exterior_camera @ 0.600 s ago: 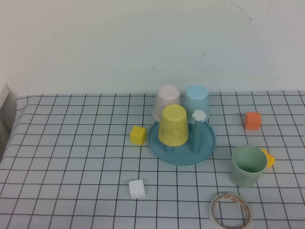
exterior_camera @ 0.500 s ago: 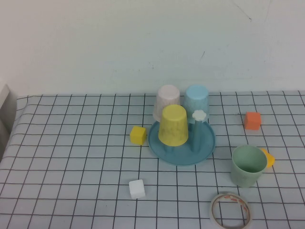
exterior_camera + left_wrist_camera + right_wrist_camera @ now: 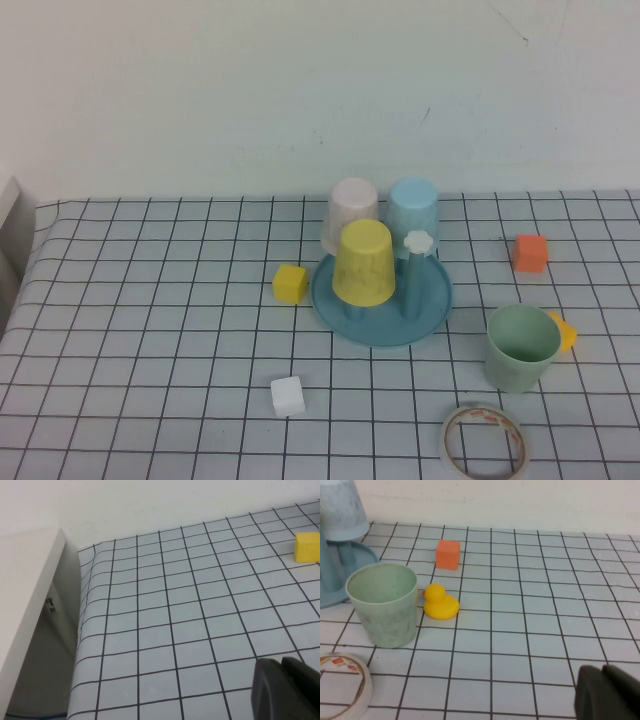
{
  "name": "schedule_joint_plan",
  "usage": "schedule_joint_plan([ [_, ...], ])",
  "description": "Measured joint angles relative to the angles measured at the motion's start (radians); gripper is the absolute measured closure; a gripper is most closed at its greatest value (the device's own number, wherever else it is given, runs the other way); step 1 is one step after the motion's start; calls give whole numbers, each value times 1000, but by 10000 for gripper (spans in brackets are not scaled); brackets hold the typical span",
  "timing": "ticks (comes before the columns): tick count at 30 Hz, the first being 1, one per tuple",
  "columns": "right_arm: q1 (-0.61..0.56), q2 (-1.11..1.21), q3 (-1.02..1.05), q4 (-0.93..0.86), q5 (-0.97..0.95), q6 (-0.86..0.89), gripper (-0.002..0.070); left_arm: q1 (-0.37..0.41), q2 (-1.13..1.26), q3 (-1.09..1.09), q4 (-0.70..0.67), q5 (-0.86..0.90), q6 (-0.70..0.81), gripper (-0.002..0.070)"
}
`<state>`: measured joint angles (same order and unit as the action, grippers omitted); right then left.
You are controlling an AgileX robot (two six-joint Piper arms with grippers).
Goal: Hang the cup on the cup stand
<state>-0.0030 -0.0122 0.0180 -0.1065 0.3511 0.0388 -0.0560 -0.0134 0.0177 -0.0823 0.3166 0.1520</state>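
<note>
The pale green cup (image 3: 521, 347) stands upright, mouth up, on the checked cloth to the right of the cup stand (image 3: 436, 300); the right wrist view shows this cup (image 3: 384, 604) too. The stand is a teal dish holding upside-down yellow (image 3: 363, 262), pink (image 3: 351, 212) and light blue (image 3: 413, 210) cups, with one bare peg (image 3: 416, 243) tipped by a white flower. My left gripper (image 3: 281, 663) is shut and empty over bare cloth near the table's left edge. Also shut and empty, my right gripper (image 3: 603, 671) hovers well away from the green cup. Neither arm shows in the high view.
A yellow duck (image 3: 562, 330) sits just right of the green cup. Around the stand lie an orange block (image 3: 530, 252), a yellow block (image 3: 290, 283), a white block (image 3: 287, 396) and a tape roll (image 3: 485, 441). A white board (image 3: 25, 595) stands beyond the table's left edge.
</note>
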Motion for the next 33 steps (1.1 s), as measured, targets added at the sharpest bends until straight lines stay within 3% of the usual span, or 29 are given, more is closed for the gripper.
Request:
schedule_joint_plan([
  [23, 0, 0, 0, -3, -25, 0, 678, 0, 0, 2, 43, -61, 0, 676],
  [33, 0, 0, 9, -50, -501, 0, 678, 0, 0, 2, 42, -459, -13, 676],
])
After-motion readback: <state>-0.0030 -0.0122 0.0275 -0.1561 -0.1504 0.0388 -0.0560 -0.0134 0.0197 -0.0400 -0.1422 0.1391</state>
